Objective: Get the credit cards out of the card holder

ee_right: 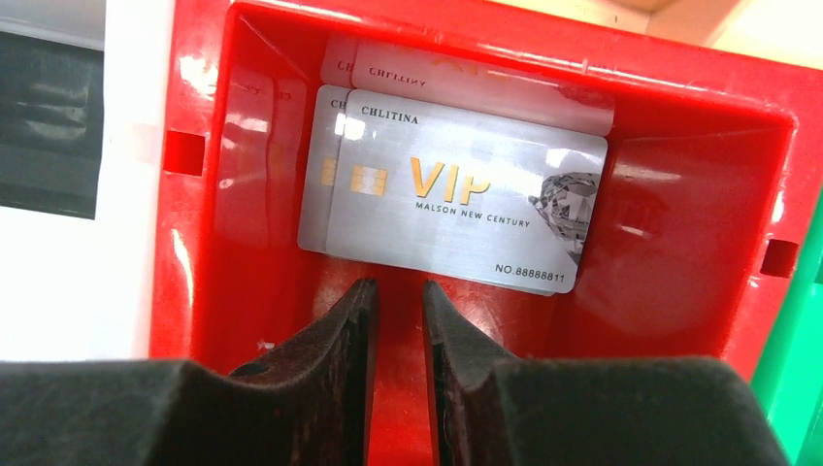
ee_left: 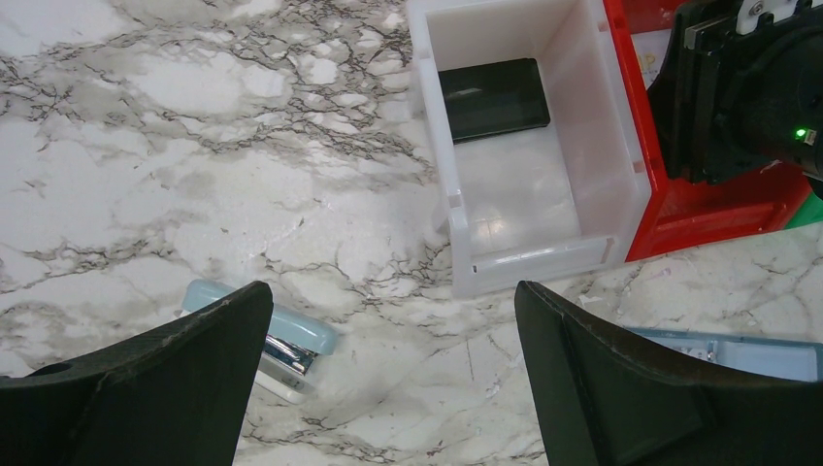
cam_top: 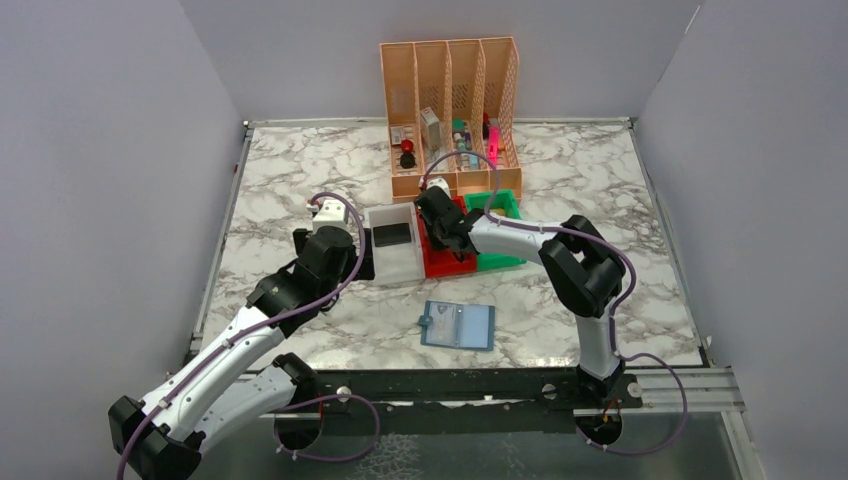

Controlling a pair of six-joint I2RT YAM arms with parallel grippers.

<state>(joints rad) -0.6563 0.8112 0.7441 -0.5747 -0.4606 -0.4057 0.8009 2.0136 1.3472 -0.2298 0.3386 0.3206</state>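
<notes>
The teal-blue card holder lies open and flat near the table's front edge; its edge shows in the left wrist view. A silvery-grey credit card marked VIP lies flat in the red bin, with a second card's edge under it. No gold card shows. My right gripper is inside the red bin, just in front of the card, its jaws a narrow gap apart with nothing between them. My left gripper is wide open and empty over the table, left of the white bin.
The white bin holds a flat black object. A green bin stands right of the red bin. A peach mesh organizer stands behind them. A light-blue stapler lies by my left finger.
</notes>
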